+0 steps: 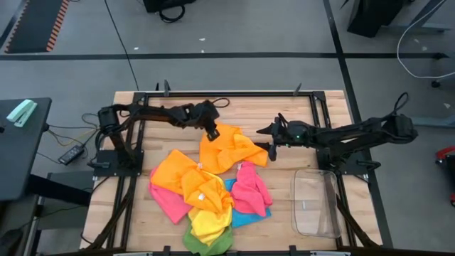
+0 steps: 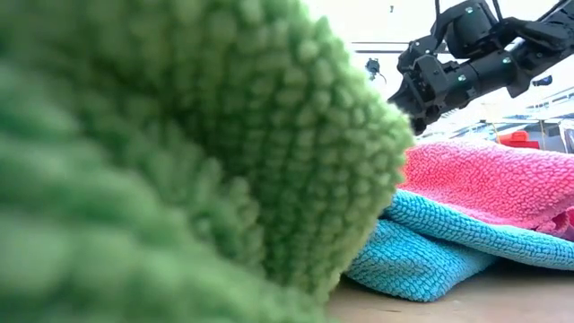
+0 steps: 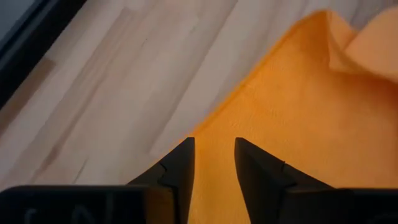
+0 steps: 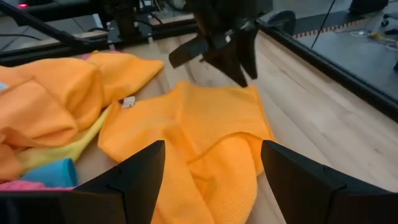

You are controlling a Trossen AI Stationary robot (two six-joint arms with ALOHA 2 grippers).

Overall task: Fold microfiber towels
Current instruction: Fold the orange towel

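the crumpled orange microfiber towel (image 1: 226, 149) sits at frame centre, apart from the unfolded bright pile (image 1: 202, 203) below it. i judge nothing folded yet. my left gripper (image 1: 211, 133) hovers slightly spread over its upper corner; right gripper (image 1: 272, 140) wide open beside it.

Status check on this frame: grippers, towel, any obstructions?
Left gripper open over orange towel far edge. Right gripper open beside it. Towel unfolded. Nothing in the way.
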